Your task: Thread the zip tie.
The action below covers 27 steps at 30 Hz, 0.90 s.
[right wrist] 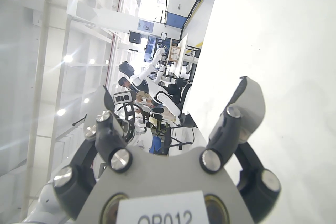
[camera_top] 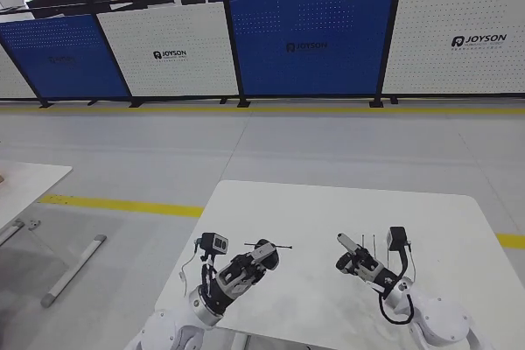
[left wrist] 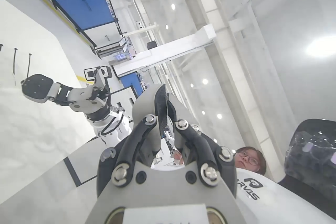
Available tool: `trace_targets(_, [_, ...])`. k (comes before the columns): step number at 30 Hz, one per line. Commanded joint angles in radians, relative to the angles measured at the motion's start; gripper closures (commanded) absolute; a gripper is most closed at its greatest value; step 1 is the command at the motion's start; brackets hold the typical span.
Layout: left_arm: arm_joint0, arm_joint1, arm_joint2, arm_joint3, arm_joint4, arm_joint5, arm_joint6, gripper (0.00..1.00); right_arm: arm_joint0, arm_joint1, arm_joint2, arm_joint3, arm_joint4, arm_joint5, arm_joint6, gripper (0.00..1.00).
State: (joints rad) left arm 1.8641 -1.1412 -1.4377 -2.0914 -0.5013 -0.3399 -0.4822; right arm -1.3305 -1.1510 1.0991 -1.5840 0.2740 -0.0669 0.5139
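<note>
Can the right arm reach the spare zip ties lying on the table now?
Probably yes. The right gripper is open and empty, and the spare zip ties lie on the table close beside it, with nothing between them.

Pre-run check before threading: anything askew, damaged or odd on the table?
Nothing stands out. The left end effector is shut on one zip tie, which sticks out straight. Spare zip ties lie side by side on the table near the open right end effector. No damage visible.
</note>
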Motion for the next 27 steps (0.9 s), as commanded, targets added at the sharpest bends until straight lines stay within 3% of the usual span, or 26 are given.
trace_targets(1, [-0.016, -0.002, 0.008, -0.020, -0.034, 0.000, -0.002, 1.00, 0.000, 0.000, 0.000, 0.000, 0.000, 0.000, 0.000, 0.00])
trace_targets(6, [-0.046, -0.024, -0.057, -0.109, -0.148, 0.000, -0.004, 1.00, 0.000, 0.000, 0.000, 0.000, 0.000, 0.000, 0.000, 0.00])
trace_targets(8, [-0.045, -0.032, -0.069, -0.108, -0.156, 0.000, -0.026, 1.00, 0.000, 0.000, 0.000, 0.000, 0.000, 0.000, 0.000, 0.00])
trace_targets(17, [-0.045, -0.032, -0.069, -0.108, -0.156, 0.000, -0.026, 1.00, 0.000, 0.000, 0.000, 0.000, 0.000, 0.000, 0.000, 0.00])
trace_targets(21, [-0.070, -0.029, -0.056, -0.092, -0.046, 0.068, -0.024, 1.00, 0.000, 0.000, 0.000, 0.000, 0.000, 0.000, 0.000, 0.00])
trace_targets(23, [-0.082, -0.026, -0.043, -0.073, 0.013, 0.123, -0.038, 1.00, 0.000, 0.000, 0.000, 0.000, 0.000, 0.000, 0.000, 0.00])
trace_targets(27, [-0.112, -0.022, -0.030, -0.015, 0.125, 0.183, -0.036, 1.00, 0.000, 0.000, 0.000, 0.000, 0.000, 0.000, 0.000, 0.00])
